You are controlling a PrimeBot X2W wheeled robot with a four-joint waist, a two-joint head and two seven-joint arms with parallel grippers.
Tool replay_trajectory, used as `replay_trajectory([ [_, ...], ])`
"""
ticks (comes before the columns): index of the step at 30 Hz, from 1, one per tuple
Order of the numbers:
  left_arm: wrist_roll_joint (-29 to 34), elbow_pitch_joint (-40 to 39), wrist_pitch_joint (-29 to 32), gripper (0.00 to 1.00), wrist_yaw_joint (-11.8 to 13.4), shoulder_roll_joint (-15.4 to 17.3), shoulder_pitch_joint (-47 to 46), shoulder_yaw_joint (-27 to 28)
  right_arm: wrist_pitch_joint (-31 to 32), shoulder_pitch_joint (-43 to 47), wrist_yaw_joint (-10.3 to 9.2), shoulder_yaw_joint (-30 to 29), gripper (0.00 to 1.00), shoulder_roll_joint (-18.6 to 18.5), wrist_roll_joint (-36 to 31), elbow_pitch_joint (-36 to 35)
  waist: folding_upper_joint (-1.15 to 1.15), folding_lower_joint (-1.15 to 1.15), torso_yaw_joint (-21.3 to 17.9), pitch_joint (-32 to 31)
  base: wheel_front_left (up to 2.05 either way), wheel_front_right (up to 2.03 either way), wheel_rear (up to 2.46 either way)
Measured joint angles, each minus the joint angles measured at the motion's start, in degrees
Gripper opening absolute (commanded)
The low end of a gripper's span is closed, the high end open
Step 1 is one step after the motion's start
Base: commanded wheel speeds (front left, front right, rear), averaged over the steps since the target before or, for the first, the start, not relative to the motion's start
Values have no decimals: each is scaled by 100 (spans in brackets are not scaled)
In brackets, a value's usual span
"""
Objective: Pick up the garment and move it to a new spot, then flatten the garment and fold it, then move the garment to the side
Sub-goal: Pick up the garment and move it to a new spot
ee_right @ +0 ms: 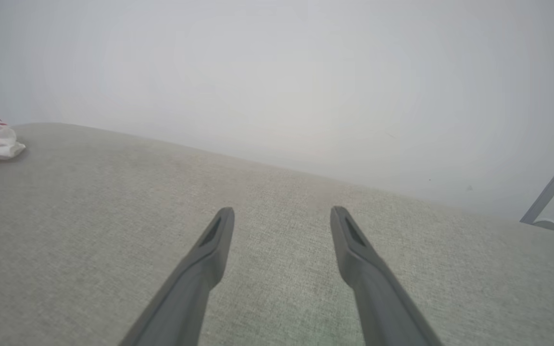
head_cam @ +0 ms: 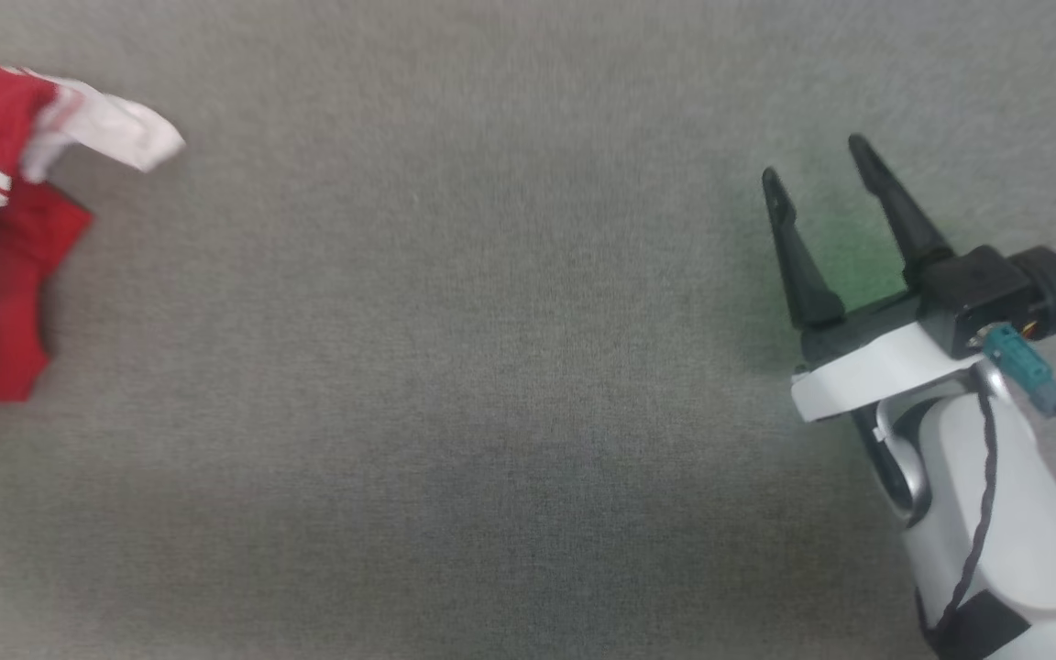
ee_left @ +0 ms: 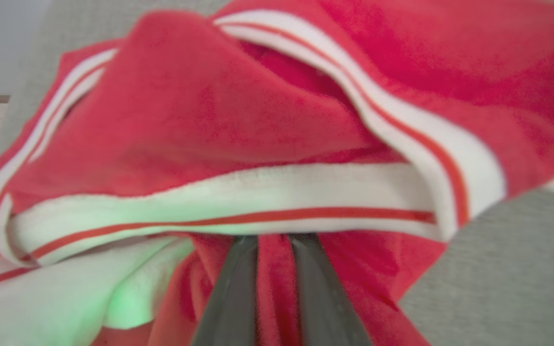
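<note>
Grey woven cloth surface (head_cam: 491, 367) fills the head view, with a plain pale wall behind it in the right wrist view. The garment (head_cam: 28, 229) sits at the far left edge of the head view, upper-left to mid-left. It is bunched and partly cut off by the frame, and one white sleeve part pokes toward the upper right. It has no clear long axis while crumpled.

The left gripper (ee_left: 273, 240) has its fingers close together with a strip of red fabric pinched between them. Its tips are hidden under the white striped trim, so it reads as clamped on the shirt.

The right gripper (head_cam: 814, 158) is at the right of the head view, fingers spread, holding nothing, just over bare cloth. It is well apart from the garment, which shows small at the far left of its own wrist view.

Key relation: the left arm is on the garment and the right is far off. Open surface lies toward frame centre, so the carry likely goes from the left edge inward.
</note>
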Motion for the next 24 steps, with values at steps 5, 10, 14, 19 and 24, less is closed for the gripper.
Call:
replay_trajectory([
  [5, -381, -669, -74, 0, -4, 148, 13, -207, 0, 151, 0, -49, 100, 137, 99, 47, 0, 0, -2, -471, 0, 0, 0],
  [10, -921, -1807, 230, 0, -3, 226, 9, -467, -1, 331, 1, -212, 100, 285, 200, 12, 0, 0, -155, -732, 0, 0, 0],
  [14, -1156, -2773, 758, 0, -4, 177, 8, -835, -1, 505, 0, -423, 100, 352, 253, -30, 0, 0, -372, -792, 0, 0, 0],
  [19, -1448, -3802, 1532, 0, -4, -7, -58, -1218, 0, 572, 1, -586, 100, 461, 326, -142, 0, 0, -745, -782, 0, 0, 0],
  [24, -1633, -4590, 2163, 0, 82, -378, -280, -1533, -1, 582, 0, -697, 100, 493, 497, -230, 0, 0, -1229, -688, 0, 0, 0],
])
